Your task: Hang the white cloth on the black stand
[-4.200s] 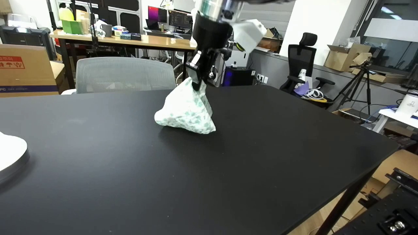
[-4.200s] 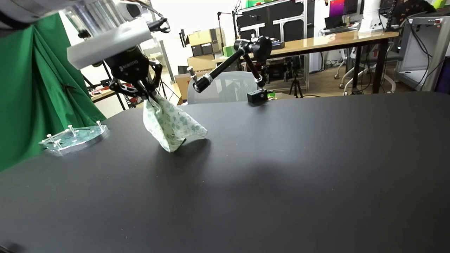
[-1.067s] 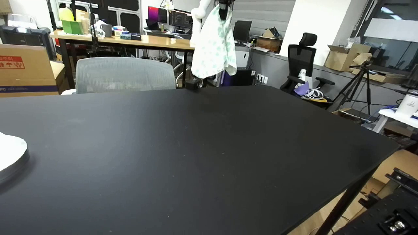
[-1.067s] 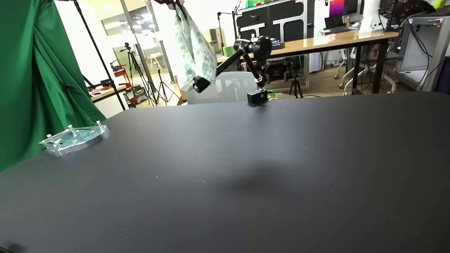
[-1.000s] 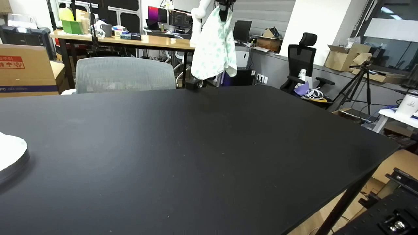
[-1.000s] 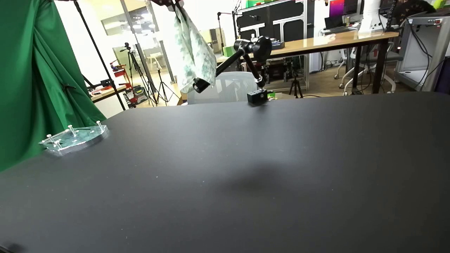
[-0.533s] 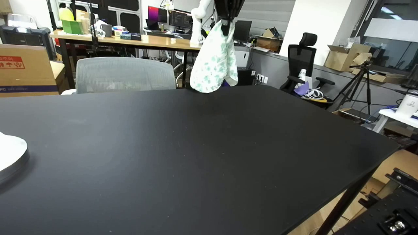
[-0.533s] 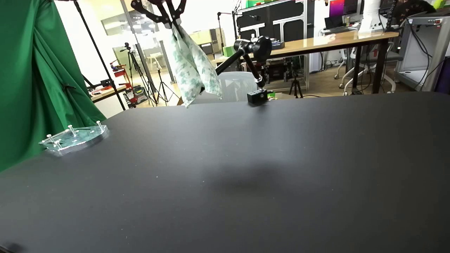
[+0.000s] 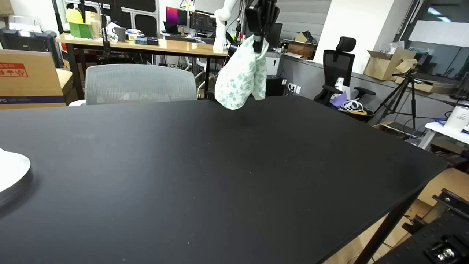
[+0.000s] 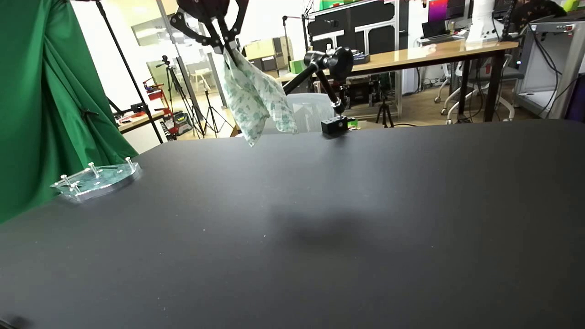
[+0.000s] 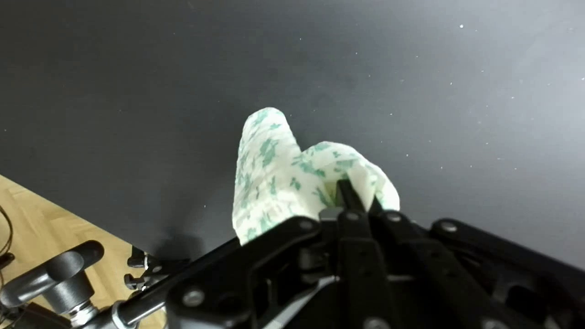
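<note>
One limp white fabric cloth (image 10: 256,93) is pinched, hanging, in the black two-fingered tool (image 10: 225,47), lower than a second ago, masking in an exterior view the end of the black jointed metal stand (image 10: 327,87), so probably being aligned; matte black surface (image 10: 320,192) bearing clear bolted plate (image 10: 98,180), green fabric curtain (image 10: 59,114) beyond.

Both exterior views crop the tool (image 10: 225,47) above the white cloth (image 10: 249,96), which partly hides the black stand (image 10: 326,86). Left of the cloth, an exterior view crops a white slab (image 9: 13,170).
</note>
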Available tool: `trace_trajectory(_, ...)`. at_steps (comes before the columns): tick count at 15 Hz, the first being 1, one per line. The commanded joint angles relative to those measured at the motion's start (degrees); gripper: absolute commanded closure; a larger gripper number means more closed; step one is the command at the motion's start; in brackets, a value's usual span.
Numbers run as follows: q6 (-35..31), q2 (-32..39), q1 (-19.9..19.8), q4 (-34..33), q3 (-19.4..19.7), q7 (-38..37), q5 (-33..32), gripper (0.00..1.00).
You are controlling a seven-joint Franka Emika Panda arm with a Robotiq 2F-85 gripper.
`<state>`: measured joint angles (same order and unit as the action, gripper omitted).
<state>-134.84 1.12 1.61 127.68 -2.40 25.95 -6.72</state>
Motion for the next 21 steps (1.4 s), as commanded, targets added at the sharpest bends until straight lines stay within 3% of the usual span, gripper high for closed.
trace_trajectory(1, 0.8, -0.4, -0.3, 1.4, 0.4, 0.9, 0.9, 0.99)
trace_trajectory(5, 1.2, 0.0, -0.5, 2.2, 0.4, 1.0, 1.1, 0.99)
trace_trajectory(7, 1.6, 0.1, -0.5, 2.1, 0.3, 1.4, 1.4, 0.72)
trace_trajectory(16, 2.8, -3.3, 0.0, 1.8, -0.1, 5.9, 4.0, 0.11)
trace_trajectory(18, 3.1, -5.1, 0.5, 1.9, -0.2, 7.1, 4.4, 0.01)
trace_trajectory(21, 2.9, -8.2, 1.4, 2.3, -0.2, 7.9, 3.4, 0.00)
